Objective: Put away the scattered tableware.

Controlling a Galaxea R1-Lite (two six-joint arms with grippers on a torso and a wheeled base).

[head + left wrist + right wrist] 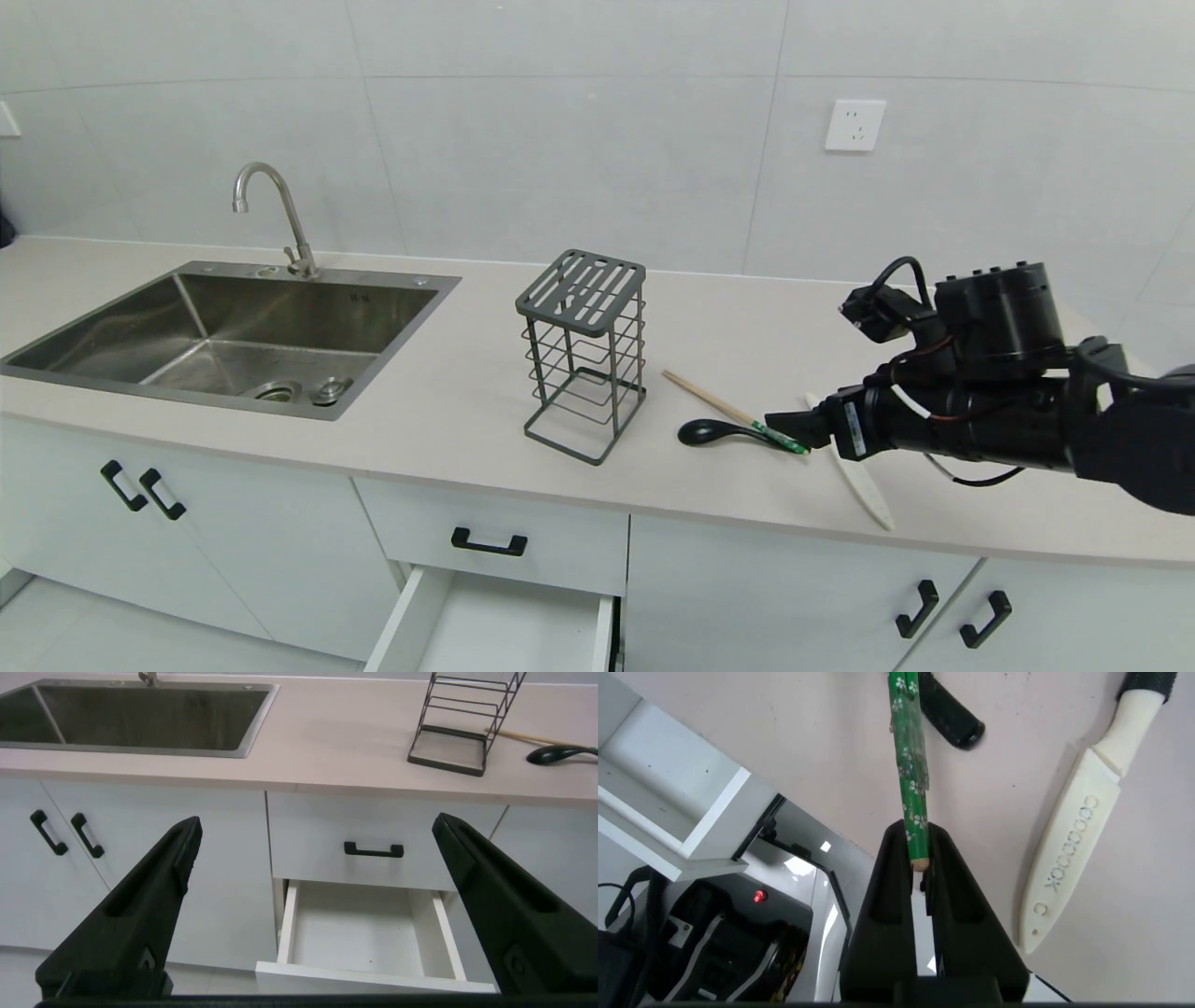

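Note:
My right gripper point(792, 433) is shut on the green-patterned end of a wooden chopstick point(719, 403), which slants across the counter toward the wire rack point(583, 355). In the right wrist view the chopstick point(910, 775) runs out from between the closed fingers point(882, 891). A black spoon point(711, 431) lies just beside it, its handle point(949, 714) crossing under the stick. A white knife point(861, 478) lies on the counter below my right arm, also seen as the knife point(1072, 854). My left gripper point(313, 910) hangs open in front of the cabinets, facing the open drawer point(364, 938).
A steel sink point(224, 331) with a tap point(271, 210) takes up the counter's left. The white drawer point(495, 621) stands pulled out below the rack. Cabinet doors with black handles point(140, 487) flank it. Bare counter lies between sink and rack.

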